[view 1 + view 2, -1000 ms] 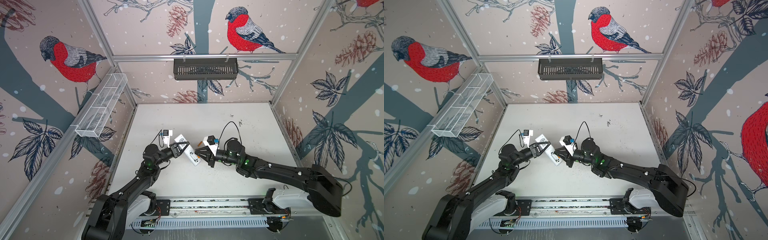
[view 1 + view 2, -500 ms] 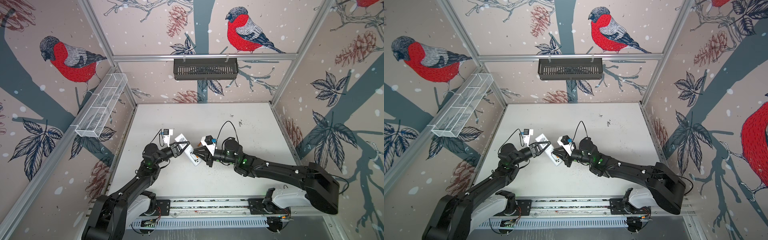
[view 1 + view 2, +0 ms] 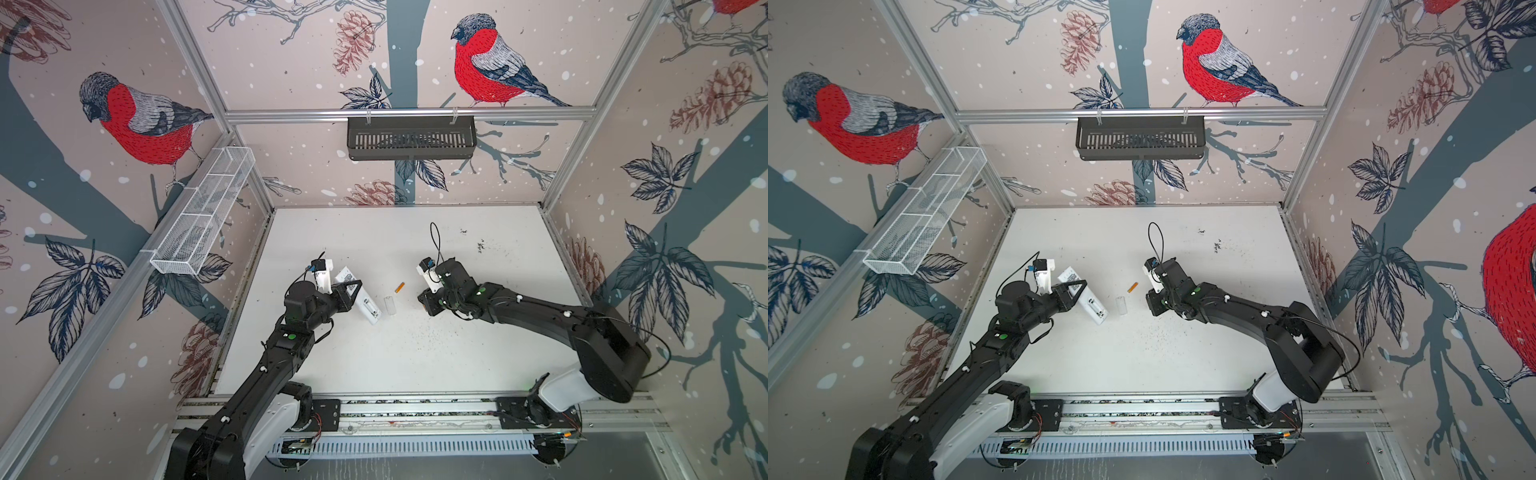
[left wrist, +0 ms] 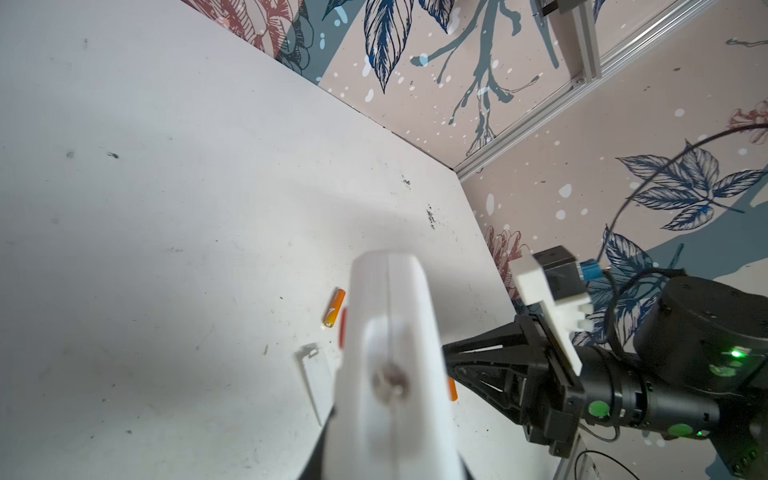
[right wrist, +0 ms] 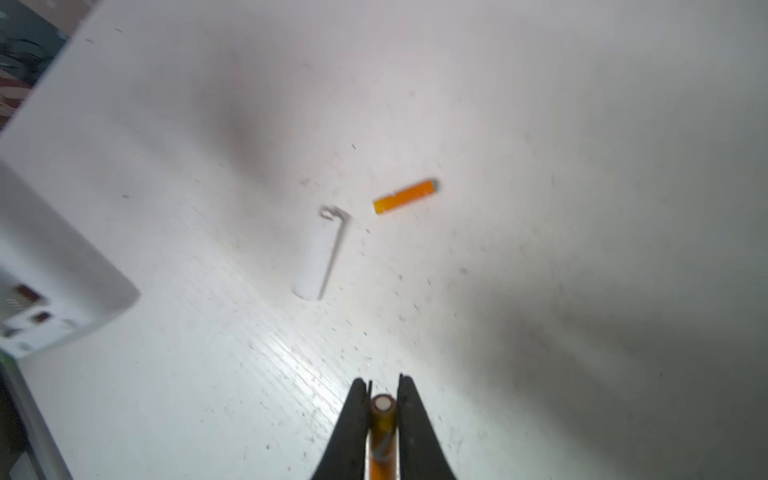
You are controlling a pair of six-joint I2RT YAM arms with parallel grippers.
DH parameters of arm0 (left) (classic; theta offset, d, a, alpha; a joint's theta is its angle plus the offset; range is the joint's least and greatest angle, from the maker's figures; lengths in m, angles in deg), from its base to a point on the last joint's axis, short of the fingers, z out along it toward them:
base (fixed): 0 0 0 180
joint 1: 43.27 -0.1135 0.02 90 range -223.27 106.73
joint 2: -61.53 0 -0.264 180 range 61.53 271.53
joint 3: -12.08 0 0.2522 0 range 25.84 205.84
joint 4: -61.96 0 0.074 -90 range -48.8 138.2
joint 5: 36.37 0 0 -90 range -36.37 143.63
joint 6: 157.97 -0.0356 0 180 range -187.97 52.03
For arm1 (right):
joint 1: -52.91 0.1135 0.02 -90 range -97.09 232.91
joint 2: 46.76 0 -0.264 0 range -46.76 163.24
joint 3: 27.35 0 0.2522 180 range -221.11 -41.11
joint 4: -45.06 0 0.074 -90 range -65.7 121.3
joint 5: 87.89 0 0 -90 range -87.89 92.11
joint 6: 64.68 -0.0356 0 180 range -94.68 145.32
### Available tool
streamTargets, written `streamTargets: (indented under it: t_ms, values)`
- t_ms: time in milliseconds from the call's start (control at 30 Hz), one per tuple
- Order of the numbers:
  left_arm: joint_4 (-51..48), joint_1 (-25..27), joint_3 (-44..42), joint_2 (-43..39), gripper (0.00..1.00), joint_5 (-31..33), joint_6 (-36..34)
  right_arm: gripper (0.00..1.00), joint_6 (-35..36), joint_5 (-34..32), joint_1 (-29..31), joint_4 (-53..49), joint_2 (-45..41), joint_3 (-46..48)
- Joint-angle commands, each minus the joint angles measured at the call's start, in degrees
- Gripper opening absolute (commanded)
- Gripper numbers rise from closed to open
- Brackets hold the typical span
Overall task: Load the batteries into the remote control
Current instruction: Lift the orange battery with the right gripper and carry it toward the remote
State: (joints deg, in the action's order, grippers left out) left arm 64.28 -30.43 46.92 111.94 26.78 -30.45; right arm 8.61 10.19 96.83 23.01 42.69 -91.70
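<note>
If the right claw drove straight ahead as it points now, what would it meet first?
Likely the bare table, since the right claw, shut on a battery, seems angled down. If it skims the surface, it meets the near end of the loose battery. Depth unclear.

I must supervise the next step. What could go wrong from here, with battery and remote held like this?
1. The right gripper clamps the held battery lengthwise between its fingers, so laying it into the remote control may be awkward; it could slip.
2. Only the left gripper holds the remote control; a push might shift it.
3. The loose battery and the white cover lie between the grippers and could be knocked away.
</note>
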Motion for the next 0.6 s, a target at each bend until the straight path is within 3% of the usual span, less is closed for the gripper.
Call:
streamTargets:
  t_ms: [0, 300, 567]
  values:
    - [2.2, -0.1, -0.2, 0.8, 0.0, -0.5, -0.7, 0.16, -2.3, -2.0, 0.0, -8.6, 3.2, -1.0]
    - [3.5, -0.1, -0.7, 1.0, 0.0, -0.7, -0.5, 0.2, -2.3, -5.3, 0.2, -8.6, 8.0, -0.7]
    - [4.1, -0.1, -0.7, 1.6, 0.0, -0.7, -0.3, 0.43, -3.1, -7.8, 0.7, -10.9, 6.4, 0.6]
